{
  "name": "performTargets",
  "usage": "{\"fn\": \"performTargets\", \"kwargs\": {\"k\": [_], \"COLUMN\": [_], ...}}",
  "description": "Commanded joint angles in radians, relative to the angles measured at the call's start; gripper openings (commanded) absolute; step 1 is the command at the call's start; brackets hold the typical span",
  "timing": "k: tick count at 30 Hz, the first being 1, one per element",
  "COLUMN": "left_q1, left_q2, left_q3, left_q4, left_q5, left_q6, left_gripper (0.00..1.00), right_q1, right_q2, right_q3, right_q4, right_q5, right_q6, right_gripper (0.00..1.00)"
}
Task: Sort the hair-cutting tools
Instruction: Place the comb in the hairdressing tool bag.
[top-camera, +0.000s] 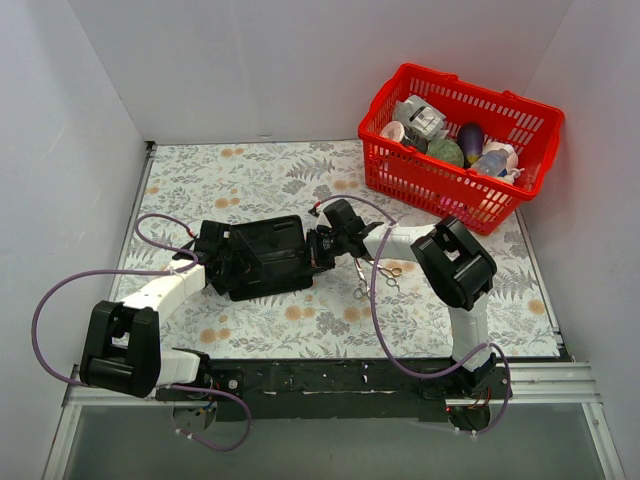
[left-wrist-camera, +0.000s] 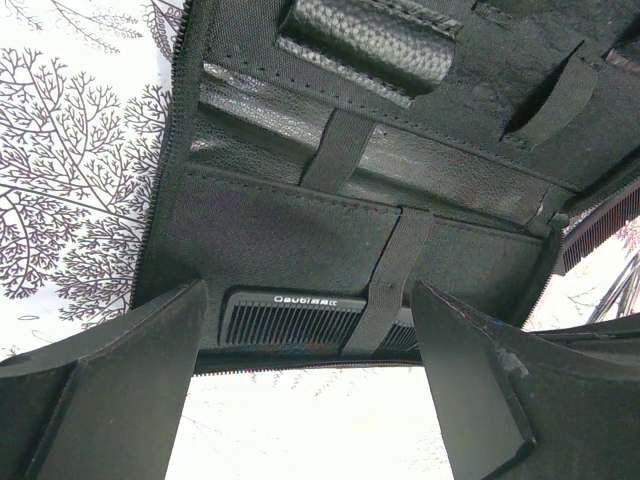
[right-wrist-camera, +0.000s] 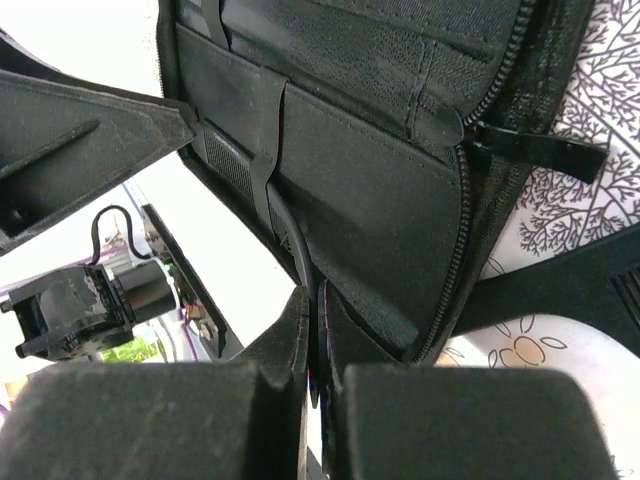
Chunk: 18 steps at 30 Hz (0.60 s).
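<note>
A long black comb (left-wrist-camera: 280, 322) sits strapped in the open flat black case (left-wrist-camera: 280, 230), the left gripper (left-wrist-camera: 310, 300) wide open astride it. The right gripper (right-wrist-camera: 315, 320) pinches a thin black strip (right-wrist-camera: 290, 240) at a pocket, probably the same comb's tail. On the desk (top-camera: 250, 330), slim silver scissors (top-camera: 363, 283) wait unsorted.

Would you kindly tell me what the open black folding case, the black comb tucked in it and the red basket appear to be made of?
Black folding case: likely faux leather with fabric lining; grained sheen, stitching, elastic straps. Black comb: apparently moulded plastic; fine teeth, printed name. Red basket: plastic; glossy lattice walls.
</note>
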Motion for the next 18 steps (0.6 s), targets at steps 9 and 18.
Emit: {"fn": "performTargets", "kwargs": {"k": [9, 18], "left_q1": [0.011, 0.011], "left_q2": [-0.083, -0.110], "left_q3": [-0.001, 0.071], "left_q4": [-0.049, -0.090], "left_q5": [-0.086, -0.040], "left_q6": [0.021, 0.035], "left_gripper": [0.84, 0.84], "right_q1": [0.016, 0.037], "right_q2": [0.075, 0.118], "right_q3": [-0.004, 0.027], "right_q4": [0.069, 0.085], "right_q5": [0.125, 0.128], "right_q6": [0.071, 0.086], "right_gripper": [0.01, 0.01]}}
